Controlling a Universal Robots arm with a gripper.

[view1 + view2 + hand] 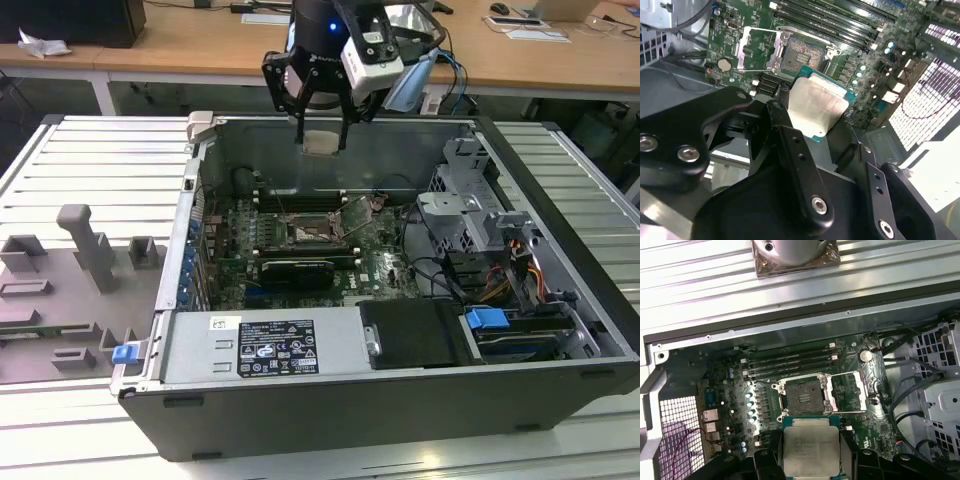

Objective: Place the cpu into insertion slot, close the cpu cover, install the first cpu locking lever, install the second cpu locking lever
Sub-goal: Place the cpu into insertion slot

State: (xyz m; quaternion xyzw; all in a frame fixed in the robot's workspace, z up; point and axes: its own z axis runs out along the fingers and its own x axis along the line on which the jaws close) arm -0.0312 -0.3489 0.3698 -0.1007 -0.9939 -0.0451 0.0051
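My gripper [322, 132] hangs above the open computer case, shut on the cpu [322, 141], a flat square chip with a pale metal top. In both wrist views the cpu [816, 104] [810, 450] sits between the black fingers [792, 145] [765, 460], held well above the motherboard. Below it lies the insertion slot [306, 232] [801, 52] [803, 395], bare, with nothing in it. The silver cpu cover [357, 213] [756, 47] [850, 392] is swung open beside the slot.
A power supply [265, 345] fills the case's front, with a black card [295, 270] just behind it. A drive cage [470, 215] and cables occupy the exterior view's right. Memory slots [790, 364] run beside the slot. Grey fixtures [90, 250] stand outside the case.
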